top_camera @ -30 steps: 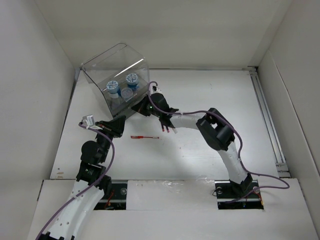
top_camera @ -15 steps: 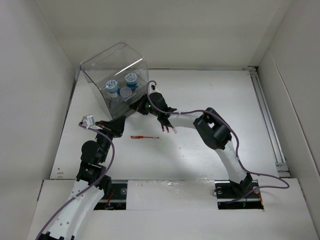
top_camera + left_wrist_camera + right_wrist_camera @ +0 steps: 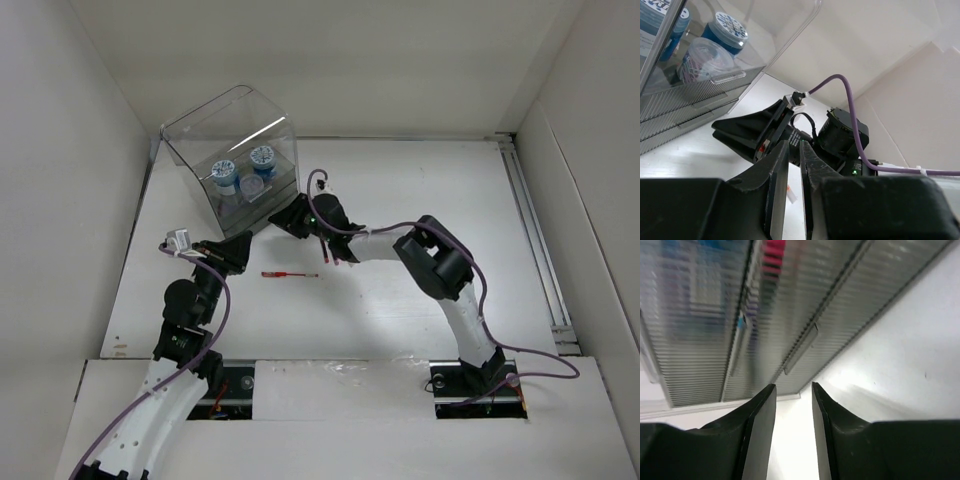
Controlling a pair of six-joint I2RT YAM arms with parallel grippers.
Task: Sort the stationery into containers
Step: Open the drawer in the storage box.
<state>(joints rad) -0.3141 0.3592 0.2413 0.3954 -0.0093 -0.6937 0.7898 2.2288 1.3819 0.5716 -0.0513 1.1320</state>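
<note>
Walled in white on three sides, with a white tabletop (image 3: 420,190) for a floor. Found the clear box (image 3: 215,125) pushed into the far-left corner.

From overhead, made out the tubs (image 3: 225,172) with blue-white lids inside the box. Also saw one red pen (image 3: 288,273) lying flat on the tabletop in front of the box, apart from it and between the two arms. Could not read either gripper's opening from up there.

From the left wrist, saw the left gripper (image 3: 794,145) narrowed to a thin slit and holding nothing, near the front of the box. Caught the tubs again through the box's wall, above the drawers, and the right arm's black wrist low beside the box's base.

From the right wrist, got what no other view gave. Saw the right gripper (image 3: 793,386) parted a moderate way and empty, close up to the ribbed drawers (image 3: 850,295) at the foot of the box. Glimpsed a pink cap (image 3: 772,250) and smears of blue and purple behind the drawer fronts. Could not tell which drawer held them.

Noted walls close behind and left of the box. To its right, noted a broad run of tabletop out to a metal rail (image 3: 535,230) at the edge.
</note>
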